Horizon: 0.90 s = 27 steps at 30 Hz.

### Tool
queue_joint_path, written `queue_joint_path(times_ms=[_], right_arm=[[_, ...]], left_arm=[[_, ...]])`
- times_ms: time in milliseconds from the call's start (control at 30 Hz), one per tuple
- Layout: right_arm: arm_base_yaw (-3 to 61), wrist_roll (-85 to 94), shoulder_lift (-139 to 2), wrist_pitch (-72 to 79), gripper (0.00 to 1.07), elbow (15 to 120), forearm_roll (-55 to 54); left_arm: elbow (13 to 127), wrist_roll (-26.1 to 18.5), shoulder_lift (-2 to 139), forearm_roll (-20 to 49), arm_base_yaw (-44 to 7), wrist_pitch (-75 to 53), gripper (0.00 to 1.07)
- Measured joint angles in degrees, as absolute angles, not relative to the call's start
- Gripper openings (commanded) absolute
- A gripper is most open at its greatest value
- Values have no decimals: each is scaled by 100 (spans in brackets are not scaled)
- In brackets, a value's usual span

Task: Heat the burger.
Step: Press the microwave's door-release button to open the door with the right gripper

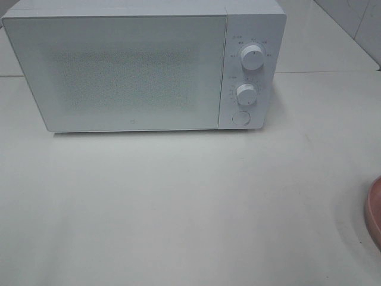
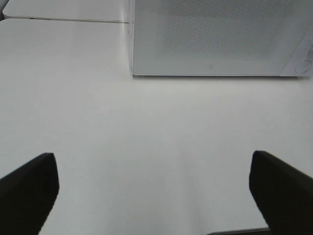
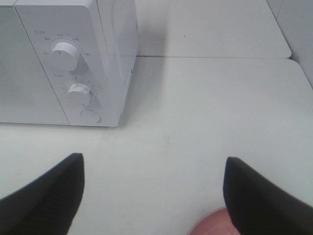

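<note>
Hovering, left gripper (image 2: 151,159) and right gripper (image 3: 154,160) spread, empty | burger out of view; plate (image 1: 375,211) rim at right edge of counter (image 1: 178,208) | microwave (image 1: 119,65) shut: I'd press its button (image 1: 240,117) squarely first.

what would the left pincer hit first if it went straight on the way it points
The left pincer would probably meet the bare table, short of the closed microwave door; depth is unclear.

1 microwave (image 1: 131,65), 2 knobs (image 1: 252,58), 1 btn (image 1: 240,117), 1 plate (image 1: 374,211)

Bright, washed-out white light, soft shadow under microwave (image 1: 131,65), slight haze
</note>
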State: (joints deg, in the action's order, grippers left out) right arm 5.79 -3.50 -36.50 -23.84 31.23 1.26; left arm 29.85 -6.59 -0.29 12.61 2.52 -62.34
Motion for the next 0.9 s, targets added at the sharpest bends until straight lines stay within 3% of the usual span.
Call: queue_joint_path(times_ms=[667, 900], right_arm=[[579, -390, -5495, -837, 74, 3123, 126], [579, -441, -6062, 464, 74, 2865, 126]], left_arm=[[2985, -659, -29, 1261, 252, -6234, 98], [2985, -659, -29, 1261, 252, -6234, 98]])
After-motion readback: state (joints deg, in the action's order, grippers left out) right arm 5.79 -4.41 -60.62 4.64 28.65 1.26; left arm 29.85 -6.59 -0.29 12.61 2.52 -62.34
